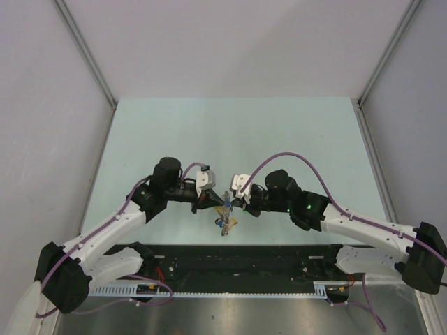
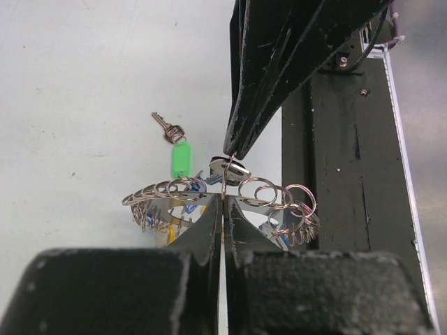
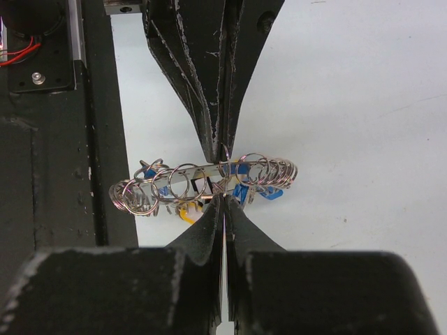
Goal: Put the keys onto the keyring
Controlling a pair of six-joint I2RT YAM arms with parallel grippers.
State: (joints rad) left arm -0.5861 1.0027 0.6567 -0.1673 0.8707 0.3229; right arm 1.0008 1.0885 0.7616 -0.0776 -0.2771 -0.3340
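Observation:
The keyring (image 2: 171, 190) is a flat grey-silver band edged with many small wire loops, held edge-on above the table between both arms. My left gripper (image 2: 223, 200) is shut on the band's near edge. My right gripper (image 3: 223, 198) is shut on one upright wire loop (image 2: 225, 178) of the keyring, tip to tip with the left. Keys with blue heads (image 3: 246, 190) and a yellow head (image 3: 186, 213) hang under the ring. A green-headed key (image 2: 180, 158) lies on the table beyond it. From above, both grippers (image 1: 227, 201) meet over the dangling keys (image 1: 225, 222).
The pale green table (image 1: 230, 132) stretches away behind the grippers, with grey walls on three sides. A black rail (image 1: 237, 255) with the arm bases and wiring runs along the near edge, close beside the keyring.

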